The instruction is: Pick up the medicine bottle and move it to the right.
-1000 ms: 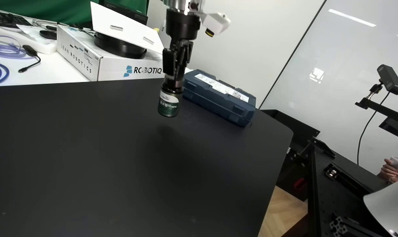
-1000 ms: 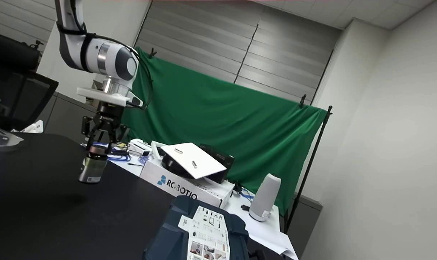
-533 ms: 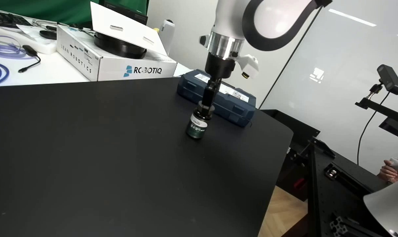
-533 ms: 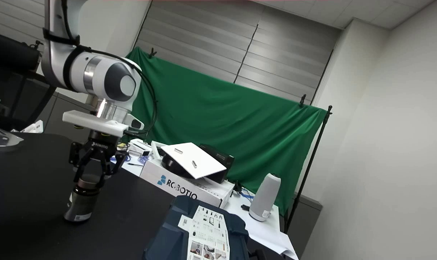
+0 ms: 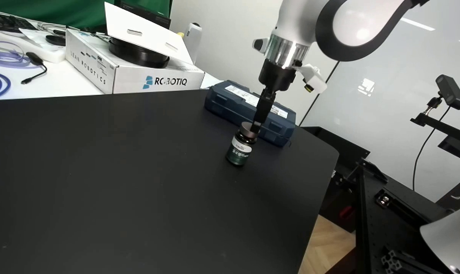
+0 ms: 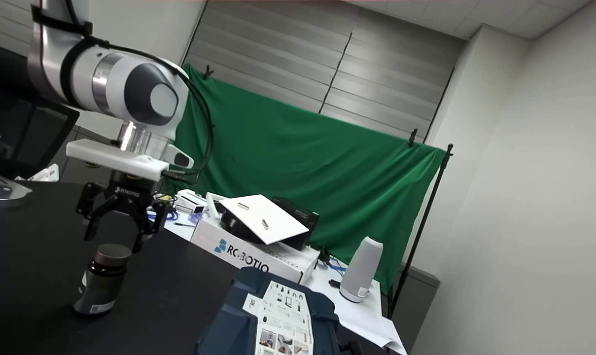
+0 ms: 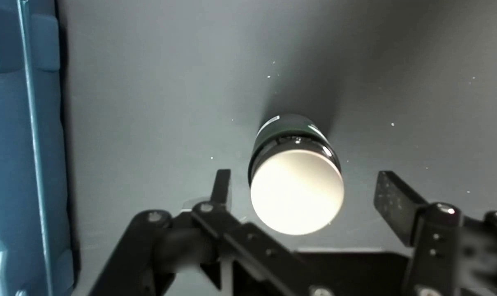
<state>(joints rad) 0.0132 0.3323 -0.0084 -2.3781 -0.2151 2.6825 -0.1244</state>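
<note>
The medicine bottle [image 5: 238, 150], dark green with a whitish label band and a broad cap, stands upright on the black table [image 5: 112, 182]. In the wrist view its pale, brightly lit cap [image 7: 297, 193] lies between the spread fingers of my gripper [image 7: 303, 172], with a gap on each side. My gripper [image 6: 113, 241] is open around the cap's level in an exterior view, one finger [image 6: 138, 241] close to the cap's edge. No grip on the bottle shows. Its lower body is partly hidden beneath the cap in the wrist view.
A dark blue box [image 5: 252, 110] lies near the bottle, along the left edge in the wrist view. Behind it stands a white carton [image 5: 153, 78] with a black round thing and a white plate on top. The table's edge [image 5: 325, 190] runs beyond the bottle.
A second ago the bottle hung above the table in my shut gripper. It has come down and rightward in an exterior view onto the table, and the fingers have spread away from it.
</note>
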